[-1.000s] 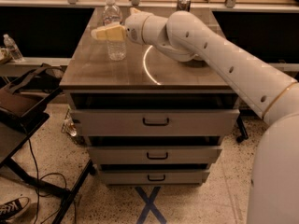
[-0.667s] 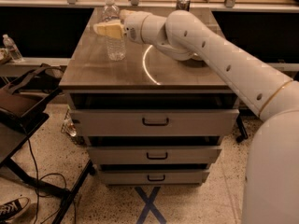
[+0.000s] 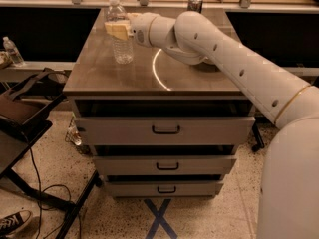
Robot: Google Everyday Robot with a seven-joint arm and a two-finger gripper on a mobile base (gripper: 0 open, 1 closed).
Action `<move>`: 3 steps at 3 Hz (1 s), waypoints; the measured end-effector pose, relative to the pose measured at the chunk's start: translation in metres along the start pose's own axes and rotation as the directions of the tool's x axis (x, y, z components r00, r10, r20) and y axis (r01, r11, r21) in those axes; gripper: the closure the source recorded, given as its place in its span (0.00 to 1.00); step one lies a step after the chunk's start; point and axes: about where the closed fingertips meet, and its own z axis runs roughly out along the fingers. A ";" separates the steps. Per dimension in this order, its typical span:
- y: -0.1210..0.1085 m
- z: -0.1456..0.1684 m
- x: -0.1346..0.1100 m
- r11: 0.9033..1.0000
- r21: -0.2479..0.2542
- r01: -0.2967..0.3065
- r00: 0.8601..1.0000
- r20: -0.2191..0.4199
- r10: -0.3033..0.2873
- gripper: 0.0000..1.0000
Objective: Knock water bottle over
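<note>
While the water bottle (image 3: 122, 51) stands upright at the table's (image 3: 99, 76) left rear, the gripper (image 3: 114, 30) sits at its label; the jaws are closing. A weak push may just slide it.

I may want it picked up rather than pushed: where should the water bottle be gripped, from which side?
Grip the water bottle around its label band, coming level from the view's right. It stands upright on the cabinet top, tall and round, and the gripper reaches its upper half from that side.
</note>
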 end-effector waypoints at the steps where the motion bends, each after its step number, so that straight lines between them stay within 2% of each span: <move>1: 0.002 0.001 0.000 1.000 -0.003 0.000 1.000 0.000 0.000 1.00; 2: -0.002 -0.001 -0.007 1.000 -0.009 0.017 0.999 -0.034 -0.017 1.00; 3: 0.022 0.010 -0.069 0.990 -0.082 0.114 0.988 -0.096 -0.121 1.00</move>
